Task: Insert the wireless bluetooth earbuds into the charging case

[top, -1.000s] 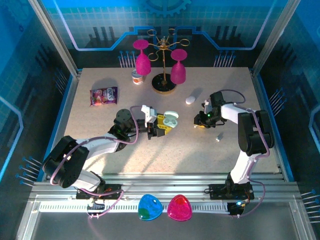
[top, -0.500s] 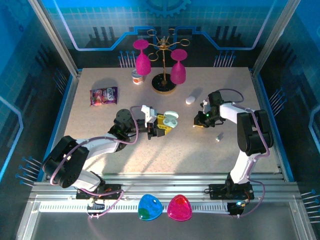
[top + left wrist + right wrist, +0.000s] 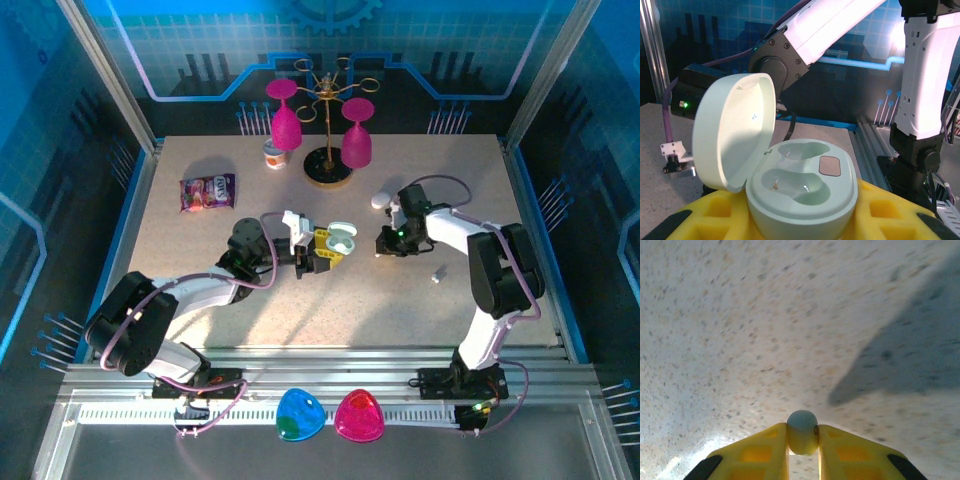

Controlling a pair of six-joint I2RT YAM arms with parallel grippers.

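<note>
Arm (image 3: 450, 226) (right) reaches low, gripper (image 3: 802, 441) pinching earbud (image 3: 802, 429).

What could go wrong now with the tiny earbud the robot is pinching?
1. The earbud is round and glossy, and the right fingers pinch it only at their very tips, so it might pop out on the way to the case.
2. The slots in the case are small and the lid stands up right beside them, so the earbud could bump the lid or miss its slot.
</note>
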